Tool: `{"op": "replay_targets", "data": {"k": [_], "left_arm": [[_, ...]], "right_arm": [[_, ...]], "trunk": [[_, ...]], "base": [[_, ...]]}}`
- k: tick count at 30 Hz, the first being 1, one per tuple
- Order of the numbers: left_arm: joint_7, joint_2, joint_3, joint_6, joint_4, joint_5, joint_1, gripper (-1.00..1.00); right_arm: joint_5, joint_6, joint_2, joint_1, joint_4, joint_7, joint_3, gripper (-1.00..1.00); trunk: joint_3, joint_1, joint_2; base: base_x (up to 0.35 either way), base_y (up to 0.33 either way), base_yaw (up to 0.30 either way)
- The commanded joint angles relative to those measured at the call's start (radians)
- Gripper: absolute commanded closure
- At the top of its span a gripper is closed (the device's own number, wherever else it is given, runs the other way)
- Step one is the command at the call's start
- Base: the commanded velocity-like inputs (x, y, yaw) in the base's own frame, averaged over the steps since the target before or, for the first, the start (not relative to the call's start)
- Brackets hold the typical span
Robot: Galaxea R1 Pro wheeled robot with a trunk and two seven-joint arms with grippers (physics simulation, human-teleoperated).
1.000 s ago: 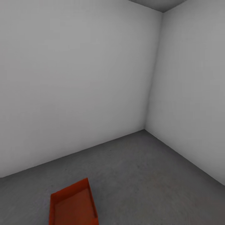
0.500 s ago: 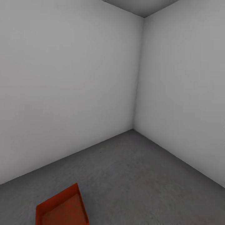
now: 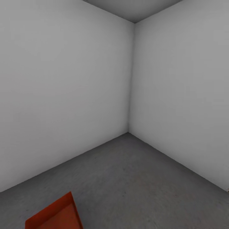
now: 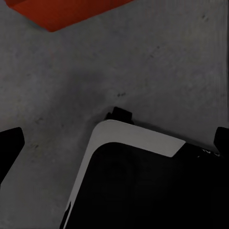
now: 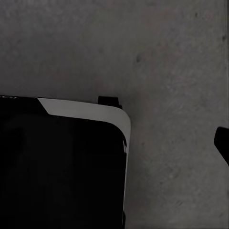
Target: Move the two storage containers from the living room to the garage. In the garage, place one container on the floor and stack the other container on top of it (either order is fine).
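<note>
One red-orange storage container (image 3: 54, 216) sits on the garage's dark grey concrete floor (image 3: 133, 178), cut off by the lower left edge of the head view. Its open top faces up and it looks empty. In the left wrist view a corner of the container (image 4: 62, 12) lies on the floor beyond my left gripper (image 4: 114, 143), whose black fingertips (image 4: 9, 143) stand far apart, open and empty. My right gripper (image 5: 114, 145) hangs over bare floor; one black fingertip (image 5: 222, 143) shows at the picture's edge, with nothing held.
Two plain white walls (image 3: 63, 89) meet in a corner (image 3: 128, 132) ahead. My black and white base (image 4: 143, 181) shows below both wrists, just short of the container.
The whole head view has shifted: the room corner and the container slid left in the picture, the container also lower, so the camera turned right. The container itself lies still.
</note>
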Motion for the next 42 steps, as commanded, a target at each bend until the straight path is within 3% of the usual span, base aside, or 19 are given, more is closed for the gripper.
{"op": "replay_targets", "data": {"k": [1, 12, 23, 34, 42], "left_arm": [[0.003, 0.000, -0.009, -0.002, 0.000, 0.008, 0.000, -1.00], [0.003, 0.000, -0.008, -0.002, 0.000, 0.008, 0.000, -1.00], [0.003, 0.000, -0.009, -0.002, 0.000, 0.008, 0.000, -1.00], [0.003, 0.000, -0.009, -0.002, 0.000, 0.008, 0.000, -1.00], [0.003, 0.000, -0.008, -0.002, 0.000, 0.008, 0.000, -1.00]], "right_arm": [[-0.009, -0.006, 0.000, -0.001, 0.003, -0.001, 0.009, -1.00], [-0.009, -0.005, -0.005, -0.001, 0.003, 0.000, 0.009, -1.00], [-0.009, -0.004, -0.007, -0.001, 0.003, 0.000, 0.008, -1.00], [-0.009, -0.002, -0.007, -0.001, 0.003, -0.001, 0.008, -1.00], [-0.009, -0.003, -0.008, -0.001, 0.003, -0.001, 0.007, -1.00]], "trunk": [[0.000, 0.000, -0.001], [0.011, 0.000, -0.001], [0.012, 0.000, -0.001], [0.012, 0.000, -0.001], [0.012, 0.000, -0.001]], "base": [[0.000, 0.000, -0.174], [0.000, 0.000, -0.202], [0.000, 0.000, -0.275], [0.000, 0.000, -0.075], [0.000, 0.000, -0.270]]}}
